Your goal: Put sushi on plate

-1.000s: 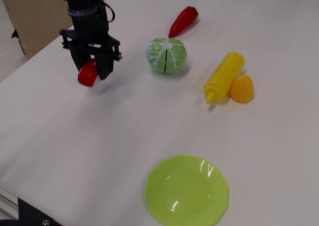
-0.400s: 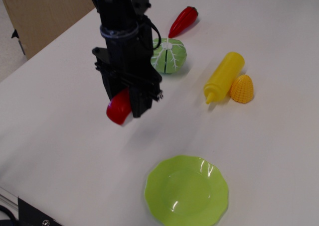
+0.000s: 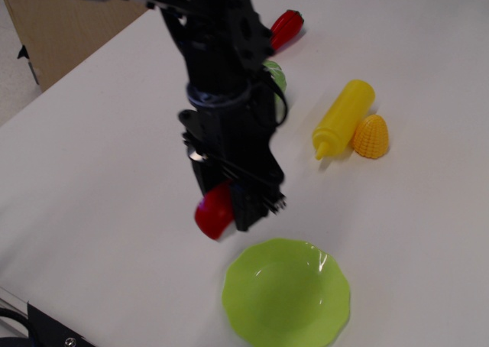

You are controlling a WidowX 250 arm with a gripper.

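My gripper (image 3: 223, 212) is shut on the sushi (image 3: 213, 212), a small glossy red piece. It holds the sushi above the table, just left of and behind the far left rim of the lime-green plate (image 3: 286, 292). The plate lies flat near the front edge of the table with nothing on it. The black arm reaches down from the upper left and hides most of the green cabbage (image 3: 276, 78).
A long red chili pepper (image 3: 287, 24) lies at the back. A yellow squeeze bottle (image 3: 343, 118) and a yellow corn piece (image 3: 370, 136) lie at the right. A brown board (image 3: 61, 18) stands off the table at the back left. The table's front left edge runs close by.
My gripper has carried the sushi from the back left of the table towards the front right, and now it hangs beside the plate. Nothing else moved.
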